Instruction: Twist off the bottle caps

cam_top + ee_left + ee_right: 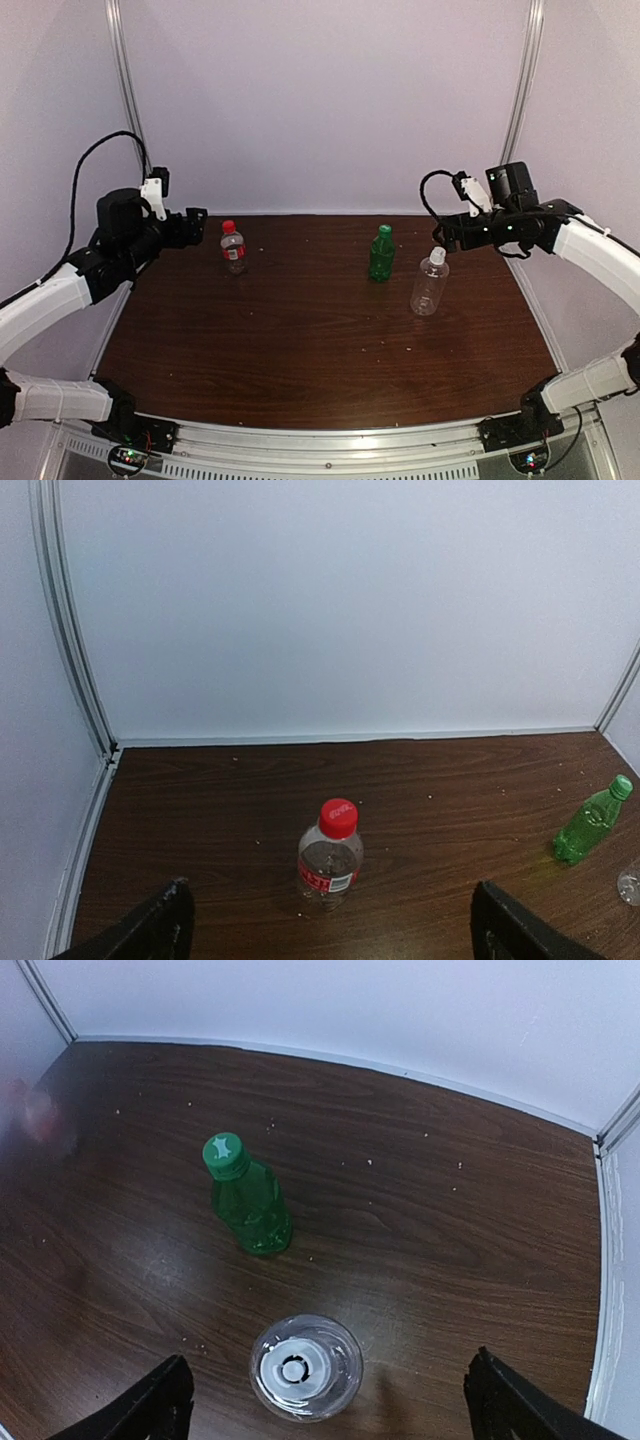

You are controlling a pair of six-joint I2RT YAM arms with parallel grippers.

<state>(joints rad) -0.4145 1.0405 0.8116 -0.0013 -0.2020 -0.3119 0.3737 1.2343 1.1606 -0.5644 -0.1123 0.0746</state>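
**Three capped bottles upright, both grippers spread wide**

The green bottle point(381, 257) stands upright toward the back of the table point(300, 345), its green cap point(384, 230) screwed on. Well to the left of it, at about the same depth, the red-labelled bottle point(233, 250) stands upright with its red cap point(228, 226) on. Just to the right of the green bottle and a little nearer the arm bases stands the clear bottle point(430, 285), topped by its white cap point(437, 256).

The left gripper point(196, 222) hangs farther left of the green bottle than the red-labelled bottle does, close beside that bottle and apart from it. Its fingers point(160, 925) are released and wide apart, and the wrist view looks between them at the red cap.

The right gripper point(445, 236) hangs to the right of the green bottle, above the clear bottle. Its fingers point(160, 1400) are also spread wide and grasp nothing. The white cap shows from above, between them and lower. From the overhead view the gripper seems just clear of that cap, though the angle makes this hard to judge
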